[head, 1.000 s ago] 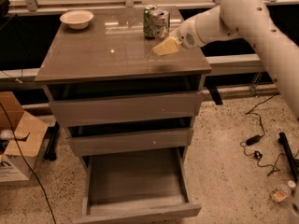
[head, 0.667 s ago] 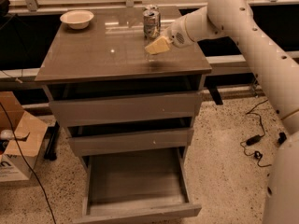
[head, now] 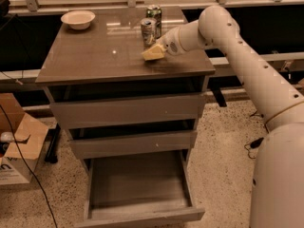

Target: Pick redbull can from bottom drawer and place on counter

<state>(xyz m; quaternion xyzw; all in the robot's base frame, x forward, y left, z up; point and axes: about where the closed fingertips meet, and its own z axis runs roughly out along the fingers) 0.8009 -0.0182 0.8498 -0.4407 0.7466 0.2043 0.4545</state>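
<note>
Your gripper (head: 154,52) sits low over the counter (head: 95,56), towards its right side and just in front of the redbull can (head: 148,31). You cannot tell whether it is clenched or released. The redbull can stands upright on the counter, with the wider green can (head: 154,14) close behind it. A pale bowl (head: 78,19) sits at the far corner, well apart from both. The bottom drawer (head: 137,194) is pulled open beneath the two upper drawers (head: 126,110). A cardboard box (head: 19,148) rests on the speckled floor beside the cabinet.
</note>
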